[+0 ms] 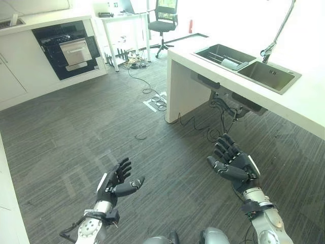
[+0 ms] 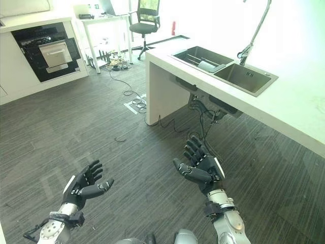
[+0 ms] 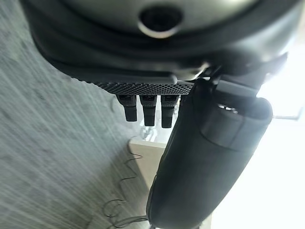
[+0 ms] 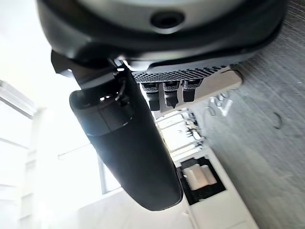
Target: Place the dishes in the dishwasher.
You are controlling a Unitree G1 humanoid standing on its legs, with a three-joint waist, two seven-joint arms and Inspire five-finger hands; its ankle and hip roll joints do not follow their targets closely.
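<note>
A white counter (image 1: 304, 96) runs along the right of the scene, and set into it is a steel sink (image 1: 249, 66) with two basins. The farther, left basin (image 1: 223, 54) holds a pale dish (image 1: 231, 63) lying against its near right corner, beside a few thin rods or utensils that are too small to make out; the nearer, right basin (image 1: 266, 75) looks bare apart from its drain. A tall curved faucet (image 1: 277, 33) rises from the counter just behind the right basin. Far off to the left, across the grey striped floor (image 1: 101, 127), the dishwasher (image 1: 68, 48) stands open in the white cabinetry, its dark cavity showing a silver rack or drawer front, well apart from the sink. An office chair (image 1: 163, 23) and a white table (image 1: 122, 30) stand at the far end of the room. Both arms reach forward well above the floor. The left hand (image 1: 116, 184) is held palm inward with fingers loosely spread and thumb out, gripping nothing. The right hand (image 1: 234, 163) is raised a little higher, near the counter's front, fingers relaxed and slightly bent, likewise empty.
</note>
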